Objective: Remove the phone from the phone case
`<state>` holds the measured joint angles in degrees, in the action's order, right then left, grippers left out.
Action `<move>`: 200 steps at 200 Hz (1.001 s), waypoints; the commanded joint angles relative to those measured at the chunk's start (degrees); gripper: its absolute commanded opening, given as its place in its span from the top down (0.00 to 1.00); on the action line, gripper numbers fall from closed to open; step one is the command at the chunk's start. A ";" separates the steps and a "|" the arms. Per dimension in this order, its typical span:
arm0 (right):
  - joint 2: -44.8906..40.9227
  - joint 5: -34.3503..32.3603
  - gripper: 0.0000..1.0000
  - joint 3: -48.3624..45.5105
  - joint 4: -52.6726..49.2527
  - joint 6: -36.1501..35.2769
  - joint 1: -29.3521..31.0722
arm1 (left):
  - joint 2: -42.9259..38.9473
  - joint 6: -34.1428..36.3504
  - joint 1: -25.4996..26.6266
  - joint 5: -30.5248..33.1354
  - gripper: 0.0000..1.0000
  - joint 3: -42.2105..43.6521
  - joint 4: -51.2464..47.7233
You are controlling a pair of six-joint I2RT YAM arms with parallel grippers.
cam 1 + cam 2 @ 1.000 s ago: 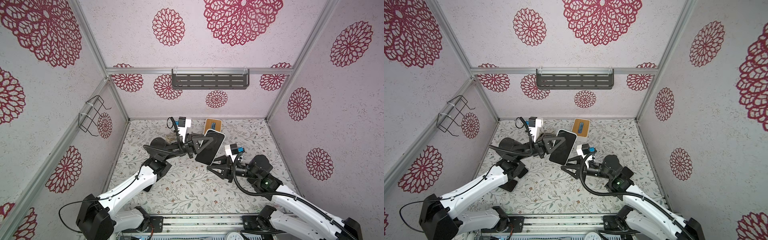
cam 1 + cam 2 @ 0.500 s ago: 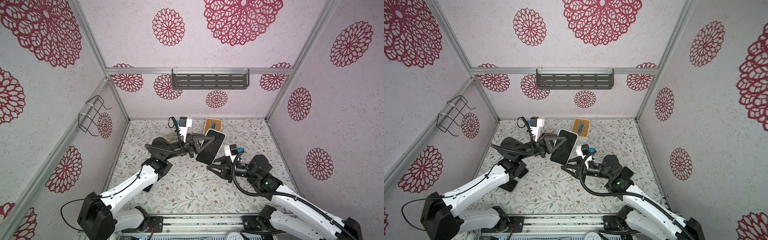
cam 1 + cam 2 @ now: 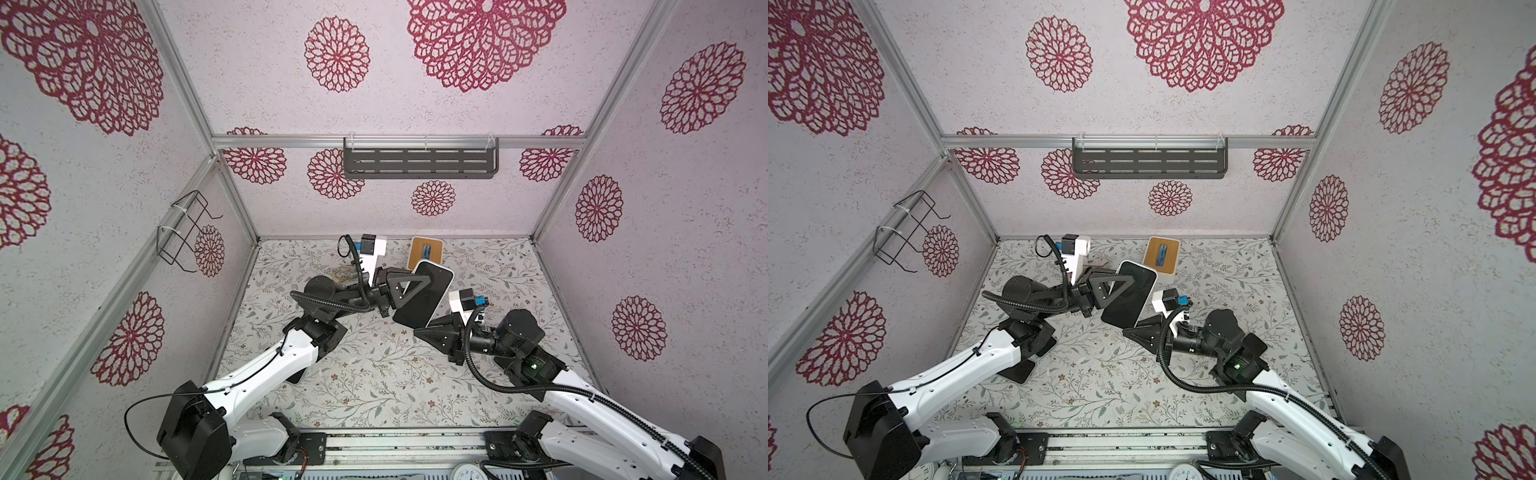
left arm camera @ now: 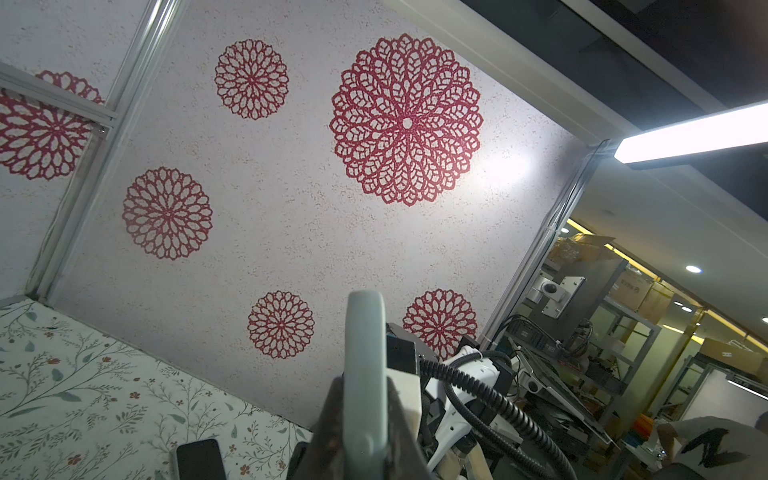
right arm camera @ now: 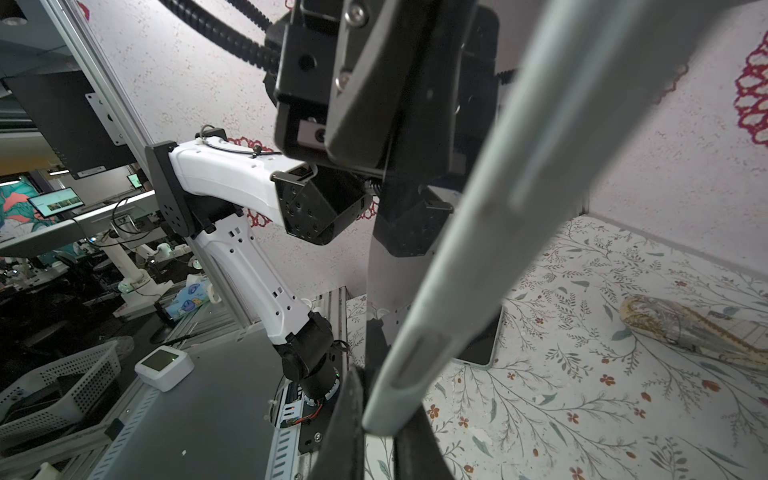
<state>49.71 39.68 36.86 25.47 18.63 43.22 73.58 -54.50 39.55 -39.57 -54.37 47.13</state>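
The phone (image 3: pixel 423 297) sits in its pale phone case (image 5: pixel 519 199). It is up in the air near the middle of both top views, above the flowery table (image 3: pixel 365 374). The left gripper (image 3: pixel 409 291) reaches in from the left of the frame and is clamped on the case along its long side. The right gripper (image 5: pixel 384 401) comes in from the lower right. In the right wrist view its two fingers (image 5: pixel 349 424) look pinched on the bottom corner of the case. I think the step now is to peel that corner off the phone. To do it well, the right gripper should grab only the soft rim, not the phone too, and pull slowly away from the screen. The left gripper should hold tight so nothing drops.
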 commanded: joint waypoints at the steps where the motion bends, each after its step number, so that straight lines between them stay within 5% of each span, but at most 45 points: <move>1: -1.93 -3.63 1.00 1.17 2.04 -10.02 0.28 | 2.57 -9.11 0.97 4.95 1.00 0.63 5.49; 45: -4.80 -8.94 1.00 -3.60 7.25 -31.27 0.21 | 10.79 -27.24 2.22 9.21 1.00 0.84 9.26; 102: -1.09 -12.41 1.00 0.51 5.81 -42.73 -2.60 | 15.00 -31.44 4.60 9.87 1.00 -1.08 8.81; 145: 1.62 -9.29 1.00 -0.96 14.47 -35.76 -10.05 | 13.29 -30.86 4.00 9.80 1.00 -1.98 8.42; 193: -7.62 -8.58 1.00 -12.26 18.72 -24.93 -10.26 | 8.25 -32.46 -0.88 11.78 1.00 1.33 14.29; 200: -9.39 -9.32 0.92 -14.02 18.82 -21.99 -10.22 | 7.54 -32.51 -1.28 12.45 1.00 1.70 15.20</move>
<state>45.28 30.70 26.74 38.76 -12.49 32.86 85.76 -85.97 40.14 -29.74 -53.23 55.55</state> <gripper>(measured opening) 0.046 0.125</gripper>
